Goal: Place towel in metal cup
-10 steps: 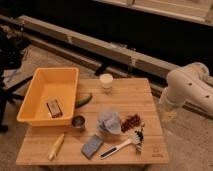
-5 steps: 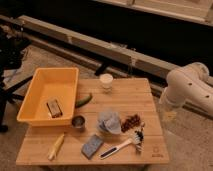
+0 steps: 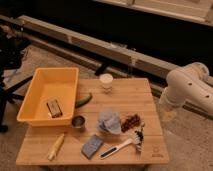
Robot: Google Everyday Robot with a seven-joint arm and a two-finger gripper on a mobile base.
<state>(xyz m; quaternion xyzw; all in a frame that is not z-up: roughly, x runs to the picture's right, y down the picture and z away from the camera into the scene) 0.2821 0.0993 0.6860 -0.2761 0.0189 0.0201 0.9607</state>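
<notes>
A crumpled pale blue-grey towel (image 3: 109, 121) lies on the wooden table (image 3: 150, 100), near its middle. A small metal cup (image 3: 78, 121) stands upright just left of the towel, beside the yellow bin. My white arm (image 3: 187, 90) hangs off the table's right side. The gripper (image 3: 168, 113) points down below the arm, past the table's right edge, well away from the towel and the cup. It holds nothing that I can see.
A yellow bin (image 3: 37, 95) with a small brown block (image 3: 54, 107) fills the table's left. Also on the table: a white cup (image 3: 106, 81), a cucumber (image 3: 83, 100), dark grapes (image 3: 131, 121), a brush (image 3: 122, 146), a blue sponge (image 3: 92, 146), a yellow corn cob (image 3: 56, 146).
</notes>
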